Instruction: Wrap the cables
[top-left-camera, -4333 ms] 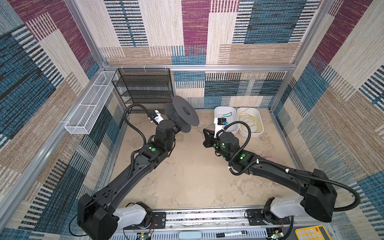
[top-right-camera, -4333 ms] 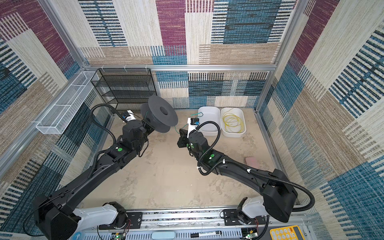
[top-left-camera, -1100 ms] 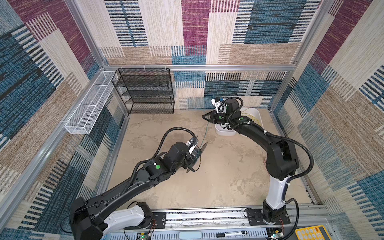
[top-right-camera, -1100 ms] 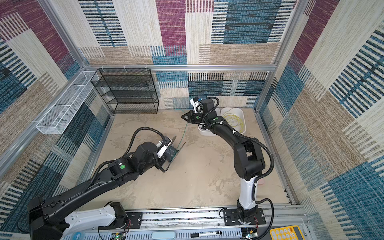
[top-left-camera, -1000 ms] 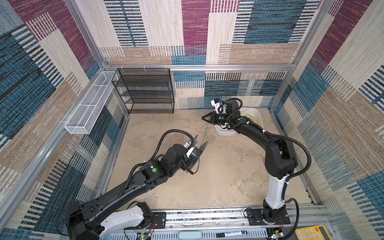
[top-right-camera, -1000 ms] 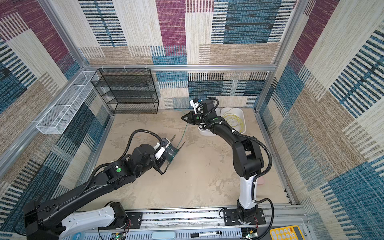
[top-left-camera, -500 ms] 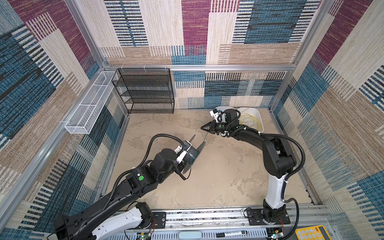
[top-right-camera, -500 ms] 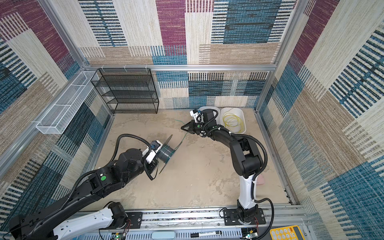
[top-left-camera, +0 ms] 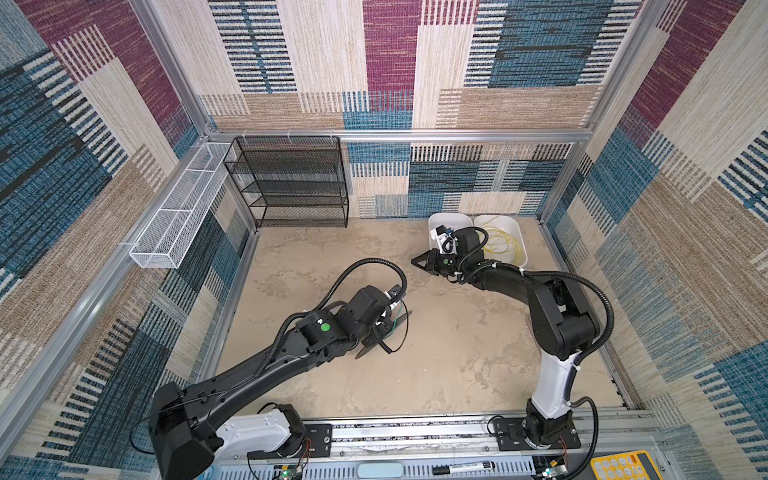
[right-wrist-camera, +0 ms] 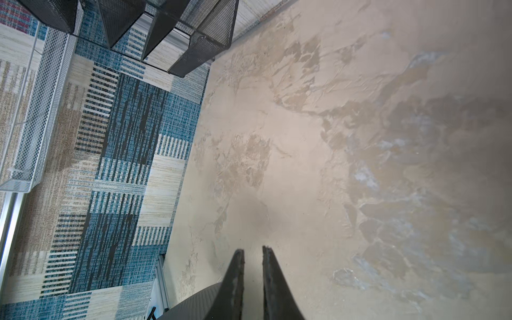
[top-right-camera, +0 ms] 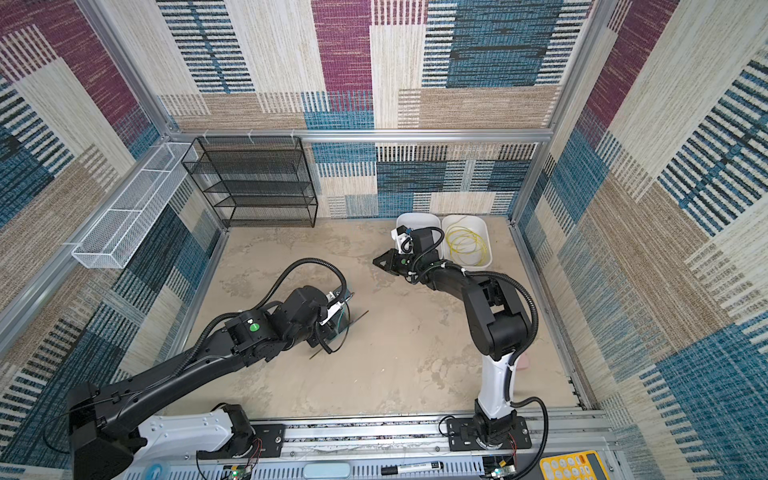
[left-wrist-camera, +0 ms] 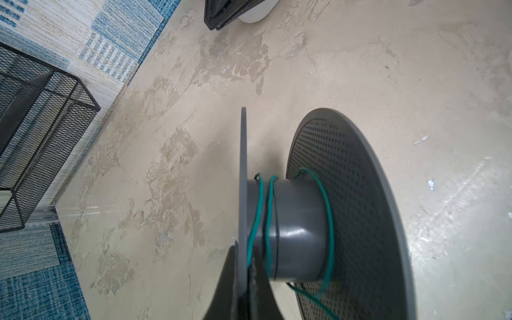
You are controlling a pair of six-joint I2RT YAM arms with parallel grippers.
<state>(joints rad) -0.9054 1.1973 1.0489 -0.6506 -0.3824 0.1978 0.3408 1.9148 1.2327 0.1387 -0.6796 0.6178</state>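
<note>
The left pincer (left-wrist-camera: 245,249) squeezes the rim of the spool (left-wrist-camera: 299,230). The green cable (left-wrist-camera: 328,210) loops round it, just beside the pincer. The right pincer (right-wrist-camera: 252,249) stands slightly apart, empty.

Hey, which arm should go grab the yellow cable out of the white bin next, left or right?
Right, probably. The right gripper is empty, jaws slightly apart, beside the bin holding the yellow cable. The left gripper is clamped on the flange of the spool, farther away.

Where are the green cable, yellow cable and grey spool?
green cable (left-wrist-camera: 268,216): left wrist view, a wrapped turn.
yellow cable (top-right-camera: 464,249): a top view, its coiled loops.
grey spool (left-wrist-camera: 360,207): left wrist view, perforated flange.
</note>
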